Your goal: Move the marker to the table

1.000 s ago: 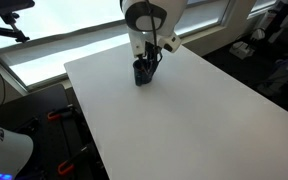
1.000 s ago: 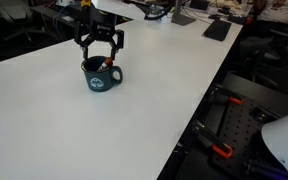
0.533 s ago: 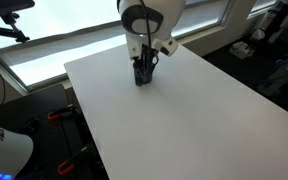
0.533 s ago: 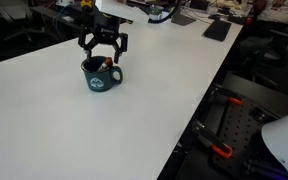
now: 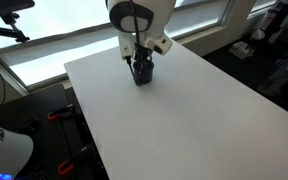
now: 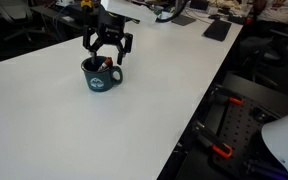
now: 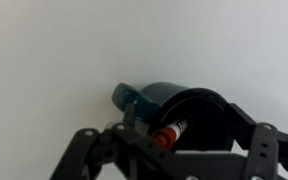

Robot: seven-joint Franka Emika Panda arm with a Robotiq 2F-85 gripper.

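Note:
The marker (image 7: 169, 132), a slim stick with an orange end and a white band, stands inside the dark teal mug (image 7: 189, 100). Its orange tip shows at the mug's rim in an exterior view (image 6: 106, 64). The mug (image 6: 100, 79) stands on the white table (image 6: 134, 110), also seen in both exterior views (image 5: 184, 120). My gripper (image 6: 108, 50) hangs just above the mug with its fingers spread, open and empty. In the wrist view its fingers (image 7: 189, 150) straddle the mug's mouth. The arm hides most of the mug in an exterior view (image 5: 142, 74).
Windows run behind the table's far edge (image 5: 74, 40). Black equipment with orange clamps (image 6: 224, 125) stands beyond one table edge. Dark items (image 6: 216, 30) lie at a far end of the table.
My gripper has shifted slightly sideways over the mug and turned a little. The mug and marker have not moved.

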